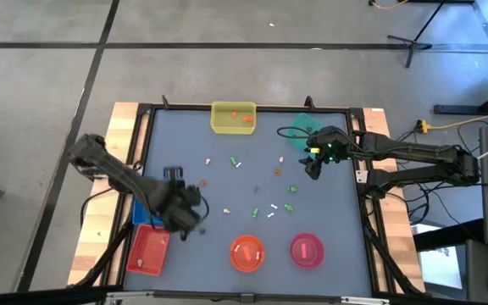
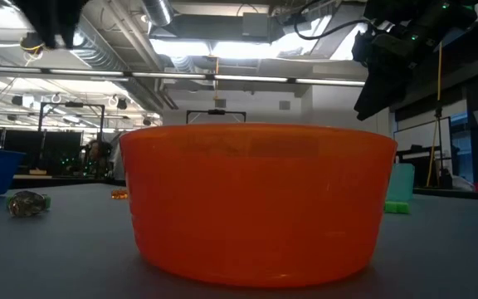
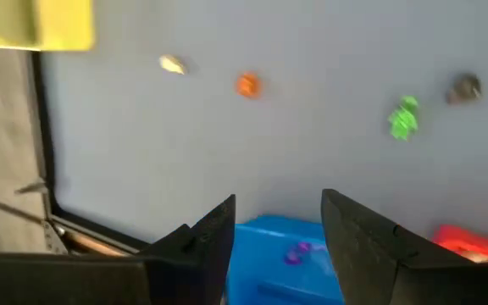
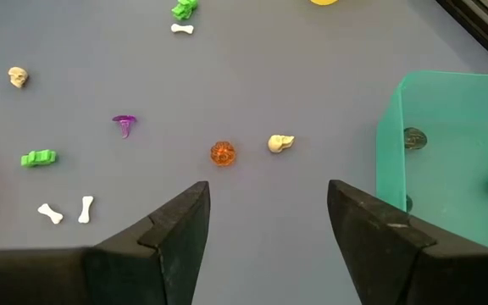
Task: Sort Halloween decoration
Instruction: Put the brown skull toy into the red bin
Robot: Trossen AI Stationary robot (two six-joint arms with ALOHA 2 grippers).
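Tiny Halloween decorations lie scattered over the grey table: an orange ball, a beige skull, white bones, green pieces and a purple one. My left gripper hangs open just right of the blue tray at the table's left, and a purple trinket lies in that tray. My right gripper hangs open over the table's far right, beside the teal tray, which holds dark grey trinkets. Neither gripper has anything between its fingers.
A yellow tray with orange pieces stands at the far edge. A red tray sits at the near left. An orange bowl and a pink bowl stand near the front edge. A raised black frame borders the table.
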